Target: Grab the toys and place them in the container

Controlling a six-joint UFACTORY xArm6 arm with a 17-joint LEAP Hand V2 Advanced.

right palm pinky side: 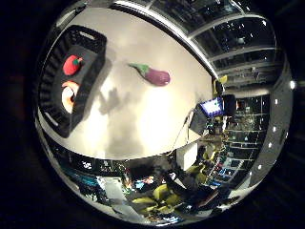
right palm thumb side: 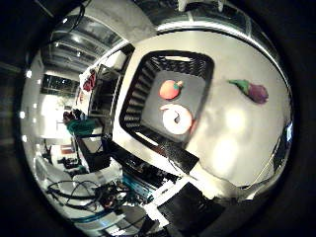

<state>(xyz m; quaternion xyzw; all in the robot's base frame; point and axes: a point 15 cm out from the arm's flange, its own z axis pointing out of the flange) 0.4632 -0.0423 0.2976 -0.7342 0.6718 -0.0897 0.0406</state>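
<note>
Two toys, a tomato (right palm thumb side: 170, 89) and a shrimp (right palm thumb side: 176, 119), already sat in the black container (right palm thumb side: 139, 84). The eggplant (right palm pinky side: 154, 75) was alone on the table (right palm pinky side: 143, 119), well apart, so probably next. Couldn't tell what the fingers were doing.

A white table (right palm pinky side: 138, 119) fills the middle of the view. At one end of it stands a black slatted container (right palm pinky side: 71, 78), open at the top. Two toys lie inside it: a red tomato (right palm pinky side: 72, 65) with a green stalk, and beside it a white and orange shrimp (right palm pinky side: 69, 95), curled. The two are close together but apart. Out on the bare tabletop, well apart from the container, lies a purple eggplant (right palm pinky side: 153, 75) with a green stem, its stem end pointing toward the container. Soft shadows fall on the table between container and eggplant.
</note>
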